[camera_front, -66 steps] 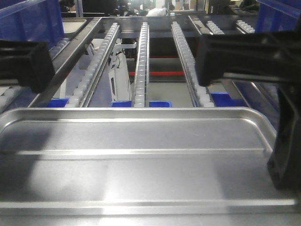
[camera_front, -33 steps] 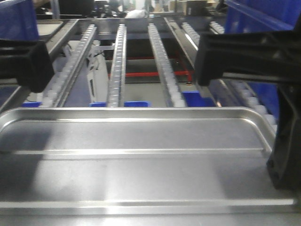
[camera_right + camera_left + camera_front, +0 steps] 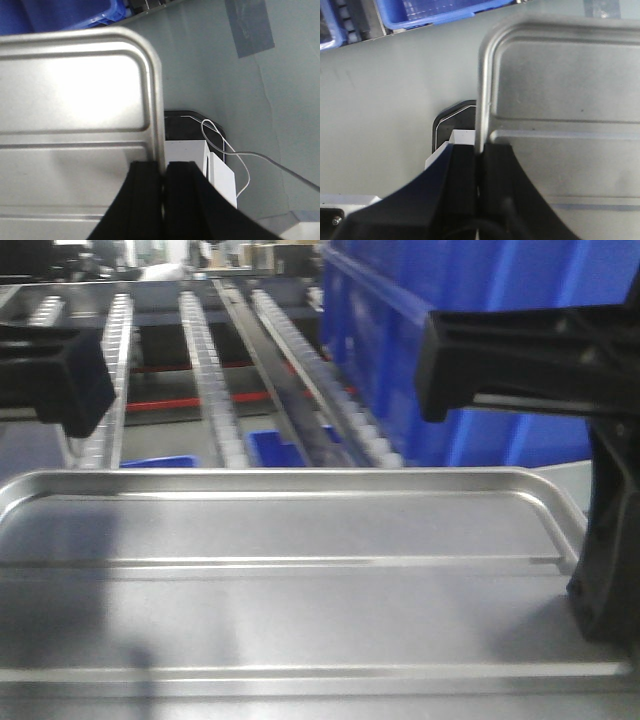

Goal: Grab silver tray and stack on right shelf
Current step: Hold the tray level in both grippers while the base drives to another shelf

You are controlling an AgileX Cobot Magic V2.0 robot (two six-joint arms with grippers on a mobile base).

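Note:
The silver tray (image 3: 300,570) fills the lower front view, level, with two ridges running across its floor. My left gripper (image 3: 481,147) is shut on the tray's (image 3: 560,90) left rim. My right gripper (image 3: 164,165) is shut on the tray's (image 3: 75,90) right rim. In the front view the black gripper bodies flank the tray, the left (image 3: 50,375) and the right (image 3: 600,570). Beyond the far rim at upper left runs a sloping roller shelf (image 3: 210,390); I cannot tell whether it is the right shelf.
Large blue crates (image 3: 480,340) fill the upper right beyond the tray. Small blue bins (image 3: 280,445) sit under the rollers, and another blue bin (image 3: 435,10) shows in the left wrist view. Below the tray lie grey floor, a white box with a cable (image 3: 220,175) and a tape patch (image 3: 247,25).
The background has slid left: the roller rows moved from centre to upper left and blue crates came in at right. The tray and both grippers keep their places in frame.

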